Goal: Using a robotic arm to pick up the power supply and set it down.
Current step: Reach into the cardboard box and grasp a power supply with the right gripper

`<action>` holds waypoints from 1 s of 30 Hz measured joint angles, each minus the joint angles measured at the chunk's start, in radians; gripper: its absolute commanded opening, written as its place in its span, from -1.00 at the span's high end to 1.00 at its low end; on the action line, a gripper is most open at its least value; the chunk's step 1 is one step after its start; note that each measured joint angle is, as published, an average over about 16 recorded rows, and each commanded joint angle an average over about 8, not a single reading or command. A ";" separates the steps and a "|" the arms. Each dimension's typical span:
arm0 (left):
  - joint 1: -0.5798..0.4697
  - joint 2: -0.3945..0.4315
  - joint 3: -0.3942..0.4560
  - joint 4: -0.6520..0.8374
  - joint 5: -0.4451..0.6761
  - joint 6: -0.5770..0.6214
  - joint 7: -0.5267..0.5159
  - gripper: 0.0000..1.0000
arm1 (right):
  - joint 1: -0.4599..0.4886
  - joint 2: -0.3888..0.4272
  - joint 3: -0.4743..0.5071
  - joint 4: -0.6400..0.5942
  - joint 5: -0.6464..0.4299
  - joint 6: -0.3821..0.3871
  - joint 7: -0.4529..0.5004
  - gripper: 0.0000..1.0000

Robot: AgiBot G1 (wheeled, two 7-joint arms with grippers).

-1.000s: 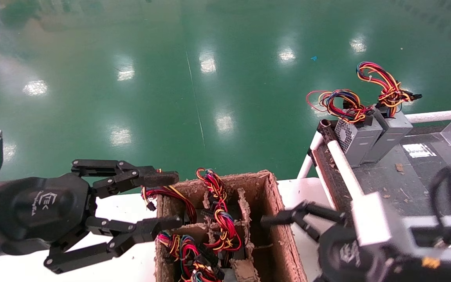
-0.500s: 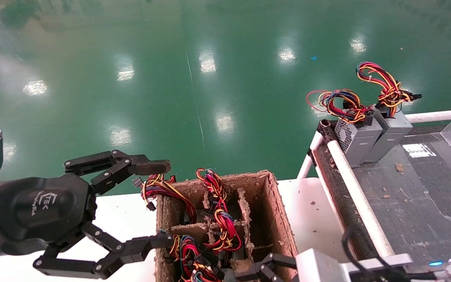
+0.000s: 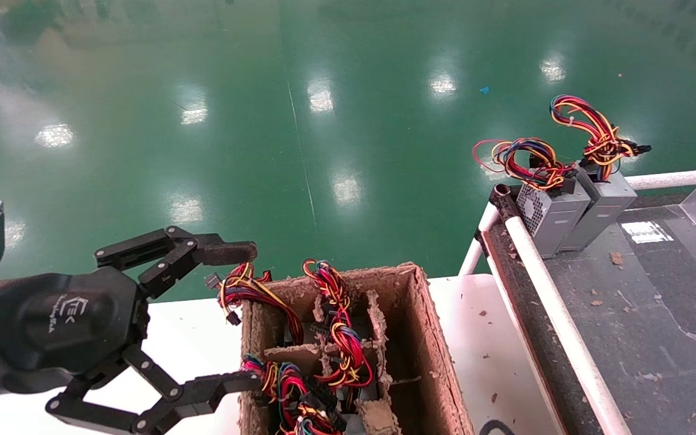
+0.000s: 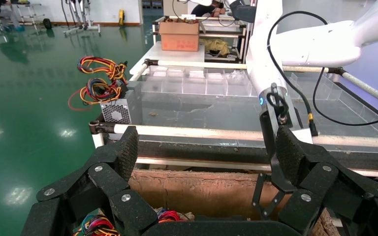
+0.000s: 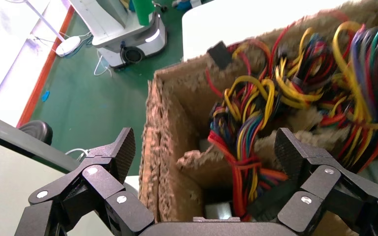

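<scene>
A worn cardboard box [image 3: 432,338] with dividers holds several power supplies, mostly hidden under red, yellow and blue wire bundles [image 3: 342,338]. My left gripper [image 3: 239,317] hangs at the box's left wall, open wide, with one finger beyond the far corner and one at the near part. From its wrist, the left gripper [image 4: 207,150] has the box's inner wall [image 4: 202,191] and bits of wire between its fingers. My right gripper [image 5: 206,150] is outside the head view; it stands open above a compartment, over a wire bundle [image 5: 246,137] and a sliver of a grey power supply [image 5: 219,210].
Two more power supplies [image 3: 550,220] [image 3: 605,205] stand on end at the far corner of the dark belt table [image 3: 626,290] on the right, edged by white rails [image 3: 535,266]. The box sits on a white table [image 3: 481,320]. Green floor lies beyond.
My left gripper's fingers have spread wider. My right arm, earlier at the box's right side, has dropped toward the near edge and left the head view.
</scene>
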 measured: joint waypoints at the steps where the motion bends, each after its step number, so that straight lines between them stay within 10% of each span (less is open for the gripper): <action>1: 0.000 0.000 0.000 0.000 0.000 0.000 0.000 -1.00 | -0.003 -0.001 -0.004 0.000 -0.003 0.002 0.001 -0.11; 6: 0.000 0.000 0.000 0.000 0.000 0.000 0.000 -1.00 | -0.016 -0.003 -0.017 -0.002 -0.019 0.015 0.006 1.00; 30: 0.000 0.000 0.000 0.000 0.000 0.000 0.000 -1.00 | -0.039 -0.024 -0.029 -0.008 -0.058 0.085 0.022 1.00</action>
